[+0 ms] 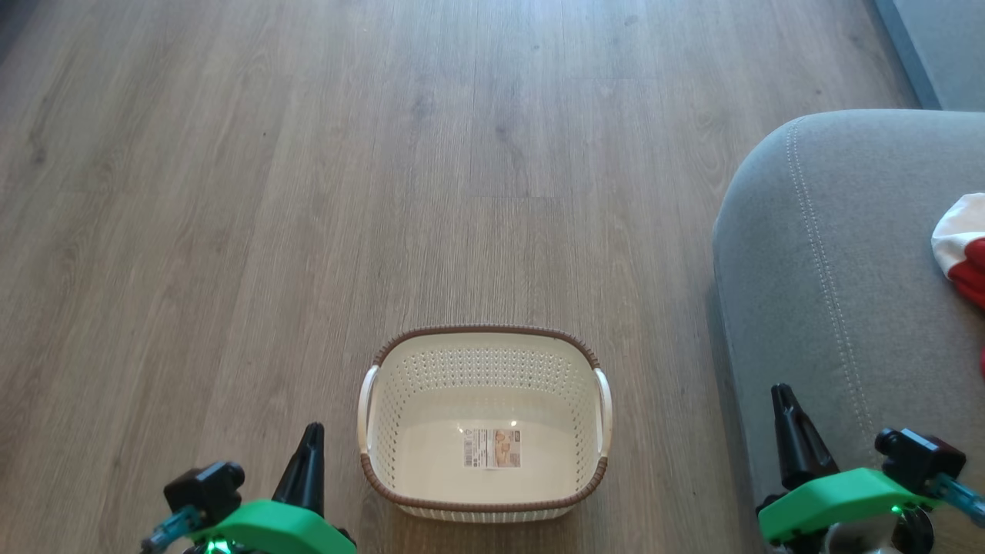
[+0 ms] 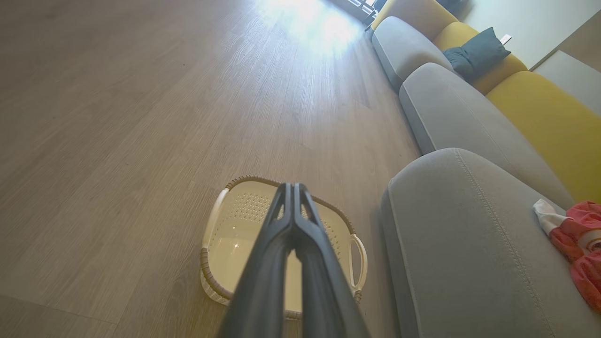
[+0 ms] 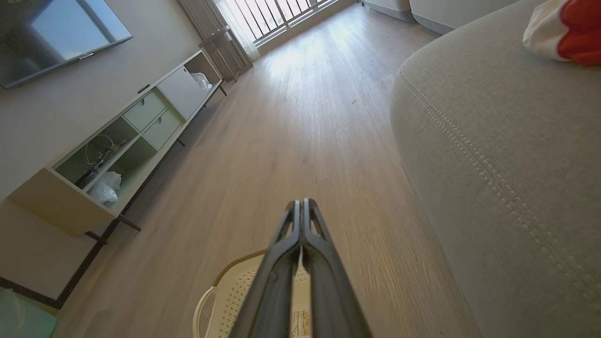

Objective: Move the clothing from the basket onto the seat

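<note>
Empty basket sat on floor between both arms. Red-white clothing lay on seat, far right, nearer right pincer. Both right and left pincer pressed together, holding nothing. Judged: transfer finished, no further reach toward basket needed.

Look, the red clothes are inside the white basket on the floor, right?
No. The white basket is on the floor, but it holds only a label. The head view shows the red clothes lying on the grey seat.
</note>
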Controlling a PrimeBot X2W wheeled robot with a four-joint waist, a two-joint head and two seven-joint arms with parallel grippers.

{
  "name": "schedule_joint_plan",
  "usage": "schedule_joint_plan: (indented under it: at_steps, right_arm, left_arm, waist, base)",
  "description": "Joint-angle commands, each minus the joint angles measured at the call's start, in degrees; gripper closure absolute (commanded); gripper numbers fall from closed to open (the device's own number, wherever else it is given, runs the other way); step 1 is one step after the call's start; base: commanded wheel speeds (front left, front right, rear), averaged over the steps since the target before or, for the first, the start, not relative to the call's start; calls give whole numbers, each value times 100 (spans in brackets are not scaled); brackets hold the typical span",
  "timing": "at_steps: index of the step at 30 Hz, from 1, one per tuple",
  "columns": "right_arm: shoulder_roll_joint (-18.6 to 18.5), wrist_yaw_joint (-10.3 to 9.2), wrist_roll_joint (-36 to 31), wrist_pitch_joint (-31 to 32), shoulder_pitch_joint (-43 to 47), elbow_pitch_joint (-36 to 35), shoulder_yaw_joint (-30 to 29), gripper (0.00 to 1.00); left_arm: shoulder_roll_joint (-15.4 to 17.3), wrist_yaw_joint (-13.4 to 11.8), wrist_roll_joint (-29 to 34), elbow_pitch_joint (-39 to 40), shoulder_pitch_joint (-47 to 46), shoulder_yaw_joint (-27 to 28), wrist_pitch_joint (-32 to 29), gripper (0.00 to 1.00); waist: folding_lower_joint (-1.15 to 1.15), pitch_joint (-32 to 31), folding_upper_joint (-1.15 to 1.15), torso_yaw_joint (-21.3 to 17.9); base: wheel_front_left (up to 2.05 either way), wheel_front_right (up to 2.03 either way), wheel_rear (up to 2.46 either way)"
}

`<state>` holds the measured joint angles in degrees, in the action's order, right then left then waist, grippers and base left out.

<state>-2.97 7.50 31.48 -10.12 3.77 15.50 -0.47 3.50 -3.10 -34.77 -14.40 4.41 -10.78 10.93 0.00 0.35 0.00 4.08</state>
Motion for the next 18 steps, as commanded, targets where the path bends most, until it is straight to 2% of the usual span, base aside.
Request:
schedule_joint_plan:
  at_steps: [1,18]
  right_arm:
    - [-42,0,198,34,-316,-167,-26,100]
    - [-53,0,1210,287,-428,-166,-97,100]
  left_arm:
    - [46,73,-188,144,-318,143,-40,100]
    - [69,240,-1171,136,-436,353,-281,100]
  waist:
    - [0,0,0,-7]
    - [0,-3,0,-75]
  base:
    - [0,0,0]
    - [0,0,0]
